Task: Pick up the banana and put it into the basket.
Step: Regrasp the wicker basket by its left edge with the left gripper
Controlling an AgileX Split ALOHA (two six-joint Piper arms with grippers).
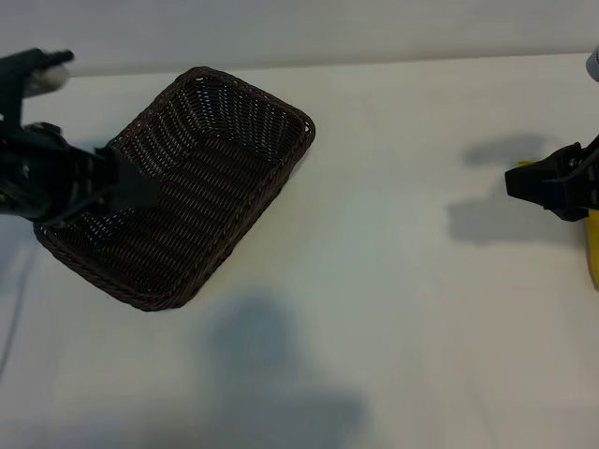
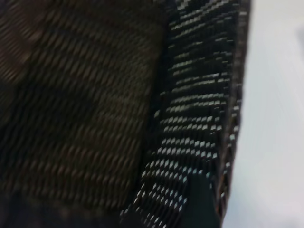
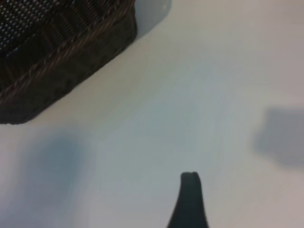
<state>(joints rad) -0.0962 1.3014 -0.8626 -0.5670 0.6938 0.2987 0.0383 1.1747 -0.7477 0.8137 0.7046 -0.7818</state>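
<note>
The dark brown woven basket (image 1: 220, 159) lies slantwise on the white table at the left and holds nothing that I can see. My left gripper (image 1: 140, 192) hangs open over the basket's left end. In the left wrist view one dark finger (image 2: 200, 204) shows against the basket's inner wall (image 2: 199, 95). Of the banana (image 1: 593, 253) only a yellow strip shows at the right edge, mostly hidden under the right arm. My right gripper (image 1: 515, 182) is open beside it. The right wrist view shows one finger (image 3: 189, 199) over bare table, with a corner of the basket (image 3: 57, 61) farther off.
White tabletop (image 1: 374, 281) spreads between the basket and the right arm, crossed by soft shadows. A pale object (image 1: 593, 64) pokes in at the far right edge.
</note>
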